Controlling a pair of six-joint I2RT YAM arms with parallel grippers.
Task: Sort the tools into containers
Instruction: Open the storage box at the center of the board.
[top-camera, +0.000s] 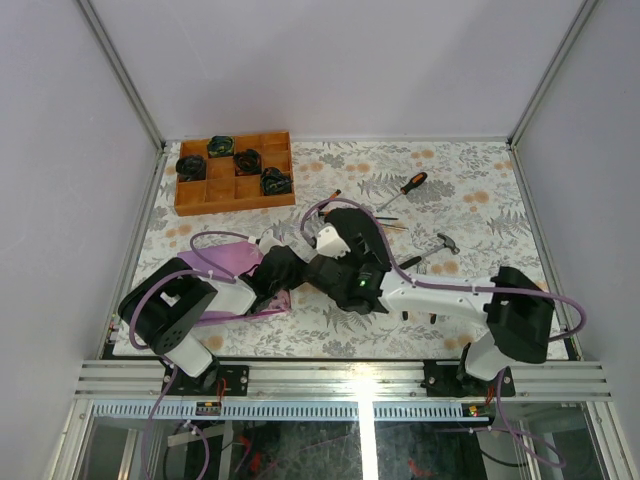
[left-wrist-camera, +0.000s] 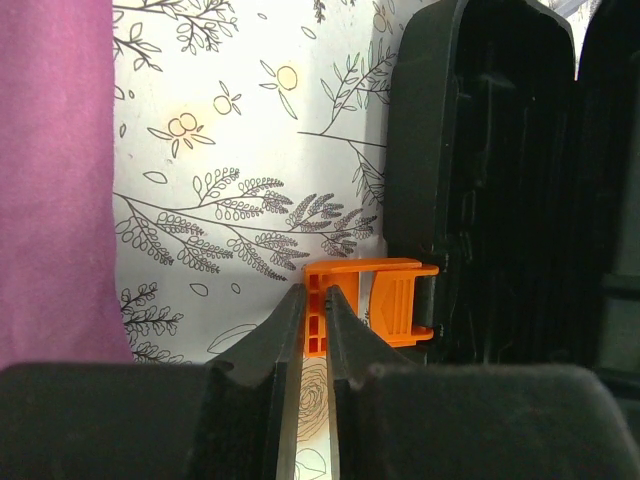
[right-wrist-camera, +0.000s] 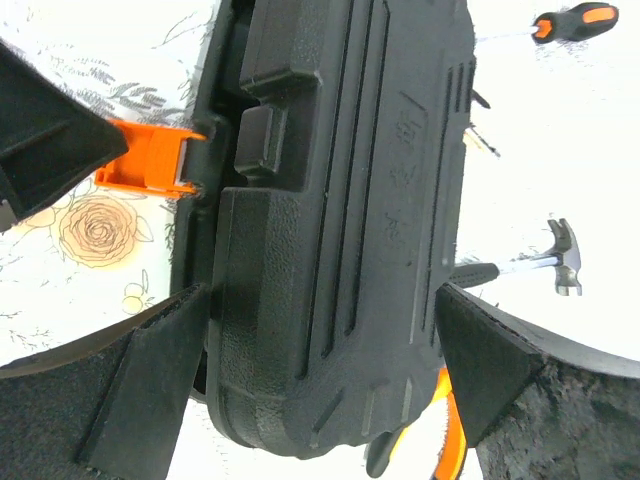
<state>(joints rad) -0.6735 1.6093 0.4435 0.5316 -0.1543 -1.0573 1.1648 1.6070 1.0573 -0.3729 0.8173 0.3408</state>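
Left end effector (left-wrist-camera: 315, 300) pinching orange latch (left-wrist-camera: 375, 300)

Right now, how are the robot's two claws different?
The left gripper is pinched shut on the small orange latch; the right gripper is spread wide around the big black tool case. The left one holds something thin, the right straddles something broad. Both are black and work on the same case.

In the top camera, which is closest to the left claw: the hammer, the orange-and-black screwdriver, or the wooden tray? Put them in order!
From the left gripper:
1. Wooden tray, up and left.
2. Screwdriver, up and right; close call with the hammer.
3. Hammer, to its right; also close.
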